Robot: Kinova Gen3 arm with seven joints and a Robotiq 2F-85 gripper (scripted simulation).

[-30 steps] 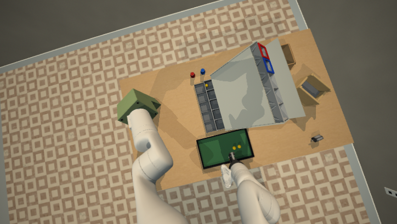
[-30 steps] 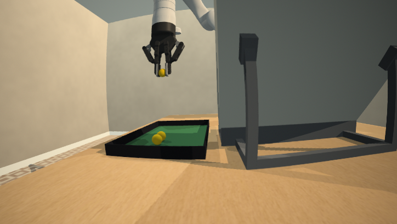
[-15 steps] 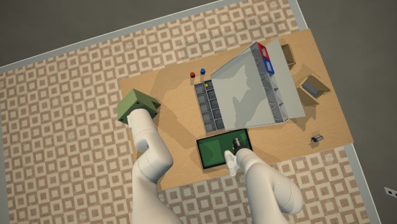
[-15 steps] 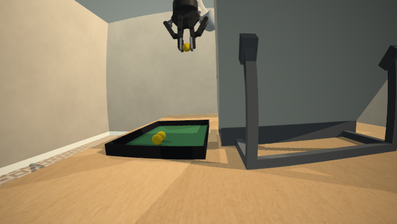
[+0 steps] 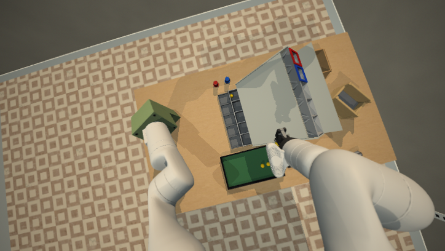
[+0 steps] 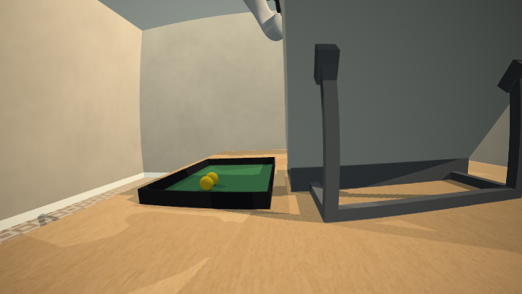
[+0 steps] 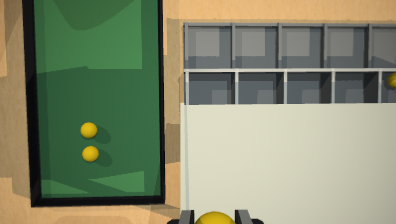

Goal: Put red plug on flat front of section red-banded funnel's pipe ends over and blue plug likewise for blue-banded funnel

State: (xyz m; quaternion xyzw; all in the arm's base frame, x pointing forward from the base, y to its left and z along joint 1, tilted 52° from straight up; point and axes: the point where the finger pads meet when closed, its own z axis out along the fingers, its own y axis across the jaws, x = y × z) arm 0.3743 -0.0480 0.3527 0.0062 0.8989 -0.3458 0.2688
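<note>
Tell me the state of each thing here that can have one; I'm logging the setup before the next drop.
Claw: shut on a yellow marble.
Green-floored marble tray: open-topped, two marbles inside.
Red plug: unplaced, on the table.
Blue plug: unplaced, on the table.
Sectioned gray bin: one marble inside.
</note>
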